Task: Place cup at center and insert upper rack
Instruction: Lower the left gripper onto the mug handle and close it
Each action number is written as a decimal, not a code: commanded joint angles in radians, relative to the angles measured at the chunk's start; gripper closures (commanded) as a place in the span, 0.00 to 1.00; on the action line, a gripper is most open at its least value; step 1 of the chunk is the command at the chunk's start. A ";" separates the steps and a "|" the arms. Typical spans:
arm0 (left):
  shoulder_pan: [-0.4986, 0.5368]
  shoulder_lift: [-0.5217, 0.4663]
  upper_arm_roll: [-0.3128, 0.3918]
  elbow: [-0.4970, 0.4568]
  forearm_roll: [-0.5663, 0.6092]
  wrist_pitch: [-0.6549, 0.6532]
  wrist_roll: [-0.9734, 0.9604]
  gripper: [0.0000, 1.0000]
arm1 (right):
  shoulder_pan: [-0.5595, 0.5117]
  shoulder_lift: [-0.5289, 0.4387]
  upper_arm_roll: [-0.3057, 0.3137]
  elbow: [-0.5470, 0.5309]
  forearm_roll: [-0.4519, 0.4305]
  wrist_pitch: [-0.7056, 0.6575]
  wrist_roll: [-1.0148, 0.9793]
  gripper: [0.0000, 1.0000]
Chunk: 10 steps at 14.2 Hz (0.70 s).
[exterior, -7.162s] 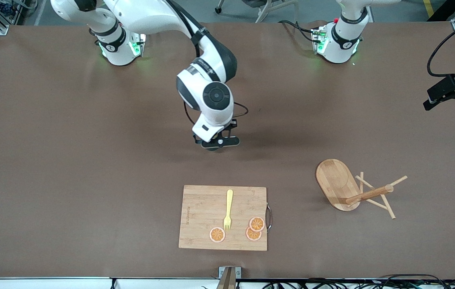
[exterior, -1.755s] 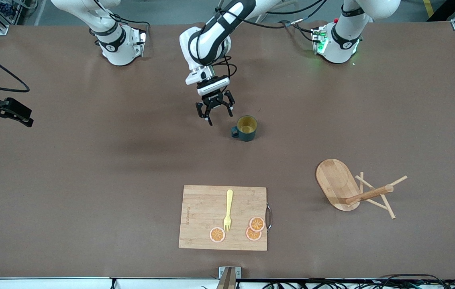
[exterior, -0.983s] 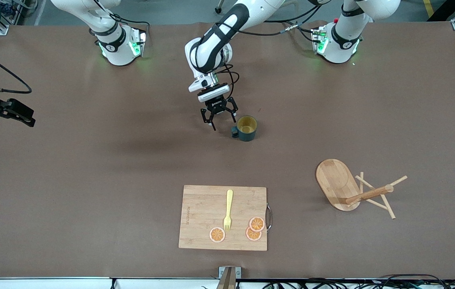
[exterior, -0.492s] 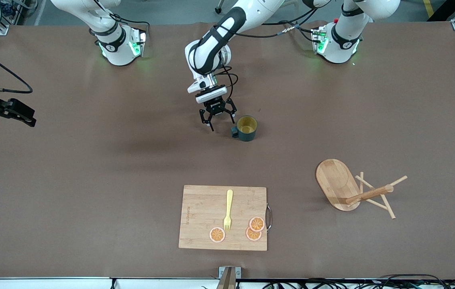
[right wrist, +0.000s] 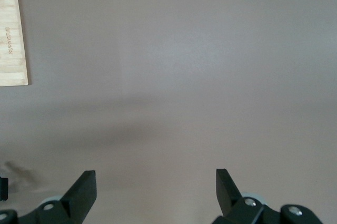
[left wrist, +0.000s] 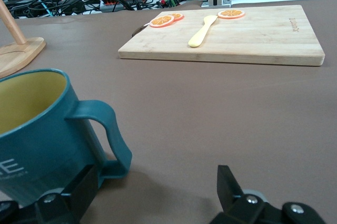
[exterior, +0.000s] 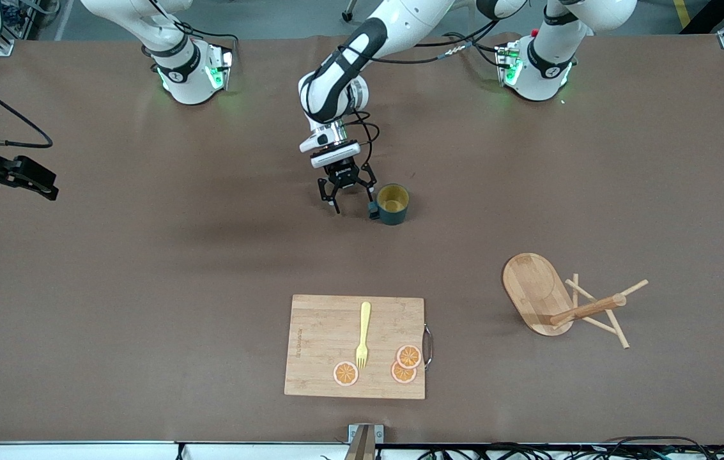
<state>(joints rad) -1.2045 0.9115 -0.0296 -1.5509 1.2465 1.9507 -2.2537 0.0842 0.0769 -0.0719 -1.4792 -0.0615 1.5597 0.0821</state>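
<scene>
- Brown-topped table [exterior: 144, 287], both arm bases along its robot-side edge.
- Rectangular bamboo cutting board [exterior: 354, 345] near the middle of the camera-side edge; a yellow fork [exterior: 363, 334] and three orange slices [exterior: 345, 374] lie on it. No part in the task.
- Light wooden mug stand with oval bamboo base, thick round post and thin crossing pegs [exterior: 553, 300]: standing upright, base flat on the table toward the left arm's end and the camera-side edge. Well apart from both grippers; no mug on it yet.
- Left gripper [exterior: 344, 191]: low over the table's middle, jaws wide apart, holding nothing.
- Right gripper [right wrist: 156, 192]: off at the right arm's end, high over bare table, jaws apart and empty; that arm waits.
- Small dark teal mug with yellow inside and side handle [exterior: 392, 204]: upright near the table's middle, toward the robot-side edge.
- Key relation: the mug sits just beside the left gripper, outside the jaws, not between them. In the left wrist view the handle [left wrist: 102, 132] juts toward the gap, with one finger [left wrist: 73, 195] beside the mug's foot.
- Judgement: the left arm is much the nearer; it must shift sideways toward the mug to bracket handle or wall before closing.
</scene>
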 commanded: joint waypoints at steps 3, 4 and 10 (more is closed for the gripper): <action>-0.004 0.012 0.017 0.025 0.019 -0.018 0.028 0.00 | -0.001 -0.023 0.004 -0.018 -0.006 -0.001 0.001 0.00; -0.004 0.012 0.020 0.025 0.021 -0.018 0.028 0.00 | -0.001 -0.023 0.004 -0.016 -0.006 -0.003 0.005 0.00; 0.000 0.021 0.037 0.026 0.039 -0.006 0.037 0.01 | -0.007 -0.023 0.003 -0.012 -0.008 -0.003 0.007 0.00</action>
<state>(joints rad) -1.2028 0.9177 0.0003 -1.5459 1.2658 1.9459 -2.2349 0.0841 0.0769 -0.0732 -1.4777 -0.0615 1.5582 0.0828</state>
